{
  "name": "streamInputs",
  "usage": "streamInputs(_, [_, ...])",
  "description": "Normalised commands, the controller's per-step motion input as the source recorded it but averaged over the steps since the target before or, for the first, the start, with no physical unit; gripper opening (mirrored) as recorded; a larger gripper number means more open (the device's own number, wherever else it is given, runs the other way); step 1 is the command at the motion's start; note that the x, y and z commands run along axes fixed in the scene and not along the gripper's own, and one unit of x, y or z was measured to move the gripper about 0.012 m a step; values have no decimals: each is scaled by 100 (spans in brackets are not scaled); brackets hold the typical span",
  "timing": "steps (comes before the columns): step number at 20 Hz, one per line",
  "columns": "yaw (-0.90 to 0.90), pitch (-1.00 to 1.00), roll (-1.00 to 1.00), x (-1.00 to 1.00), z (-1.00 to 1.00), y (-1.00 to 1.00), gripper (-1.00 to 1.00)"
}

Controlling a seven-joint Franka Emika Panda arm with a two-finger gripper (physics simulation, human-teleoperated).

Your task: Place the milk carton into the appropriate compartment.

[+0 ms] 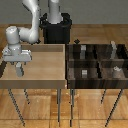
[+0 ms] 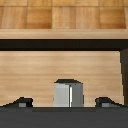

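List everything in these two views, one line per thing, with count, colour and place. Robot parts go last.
milk carton: one, pale grey, upright on the tan tray's floor, between the jaws in the wrist view; just below the gripper in the exterior view.
tan tray: one, light wood, on the exterior view's left, on thin legs.
dark bin: one, dark brown striped wood, four cells, on the exterior view's right.
grey blocks: four, grey, one per cell of the bin; shapes too small to tell.
floor: wooden, beneath both.
arm: one, pale grey, on a black base behind the tray.
gripper: one, over the tray's left end, jaws apart either side of the carton.
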Motion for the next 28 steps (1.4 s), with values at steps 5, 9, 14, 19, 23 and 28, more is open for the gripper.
streamInputs(5, [0,0,0,0,-60,0,100])
streamInputs(9, [0,0,0,0,0,0,100])
streamInputs(14, [0,0,0,0,0,0,-100])
streamInputs(19, [0,0,0,0,0,0,-100])
streamInputs(23, [0,0,0,0,0,0,-100])
streamInputs(28, [0,0,0,0,60,0,-100])
